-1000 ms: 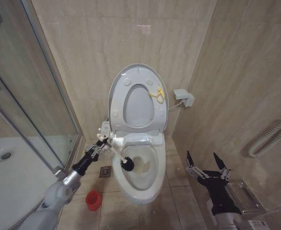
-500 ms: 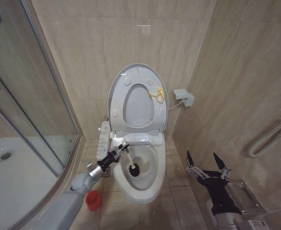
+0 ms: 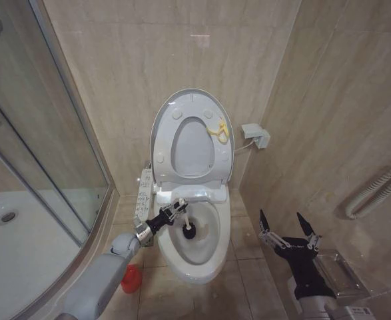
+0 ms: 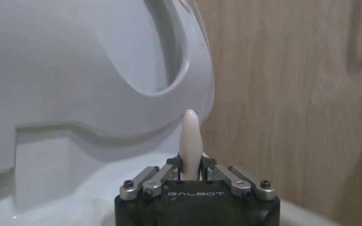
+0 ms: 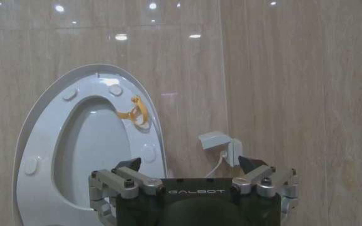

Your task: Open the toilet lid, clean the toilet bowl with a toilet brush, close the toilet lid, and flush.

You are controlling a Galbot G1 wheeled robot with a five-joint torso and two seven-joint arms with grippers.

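1. Brush (image 3: 185, 226) sat with its dark head low inside the bowl (image 3: 212, 257), toward the rear left, handle slanting up and out over the rim so the bristles could reach the basin wall.
2. Left gripper (image 3: 177, 211) was clamped on the handle just above the rim; in the wrist view (image 4: 191, 170) the white stick poked out between its closed fingers, a grip that looked firm enough for scrubbing.
3. Lid (image 3: 170, 105) stood upright against the wall with the seat (image 3: 216, 162) raised onto it, leaving the bowl fully open.
4. Right gripper (image 3: 287, 228) hung idle right of the toilet, fingers spread wide and holding nothing.
5. Closing the lid and flushing were not yet done.
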